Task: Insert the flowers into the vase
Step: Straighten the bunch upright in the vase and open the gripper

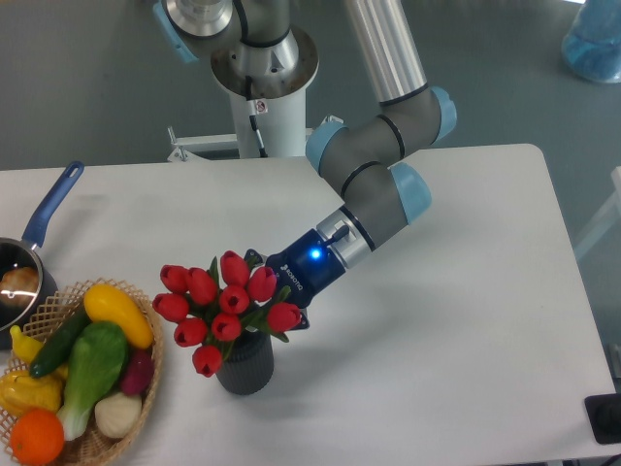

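A bunch of red tulip flowers (225, 301) with green leaves stands with its stems down in the small dark grey ribbed vase (245, 367), near the table's front left. The buds spread wider than the vase rim and hide it. My gripper (272, 289) reaches in from the upper right, its blue body pressed against the right side of the bunch. The buds cover its fingertips, so I can't see whether it is shut on the stems.
A wicker basket (107, 442) of toy vegetables sits just left of the vase at the front left corner. A blue-handled saucepan (39, 228) lies at the left edge. The robot base (262, 68) stands behind the table.
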`<action>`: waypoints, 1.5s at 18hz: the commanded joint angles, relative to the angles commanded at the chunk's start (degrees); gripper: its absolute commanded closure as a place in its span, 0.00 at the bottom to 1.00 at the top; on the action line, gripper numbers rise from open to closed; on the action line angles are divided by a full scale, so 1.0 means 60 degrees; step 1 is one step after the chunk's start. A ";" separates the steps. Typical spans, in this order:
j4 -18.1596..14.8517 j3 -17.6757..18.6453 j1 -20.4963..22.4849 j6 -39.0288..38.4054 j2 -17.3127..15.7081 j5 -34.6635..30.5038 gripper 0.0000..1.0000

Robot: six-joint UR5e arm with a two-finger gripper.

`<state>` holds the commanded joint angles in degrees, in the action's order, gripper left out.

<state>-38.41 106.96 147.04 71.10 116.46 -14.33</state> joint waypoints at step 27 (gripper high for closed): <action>-0.0015 -0.0117 -0.0029 0.0073 -0.0117 -0.0292 0.09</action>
<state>-38.50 106.26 146.87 71.54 115.75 -16.08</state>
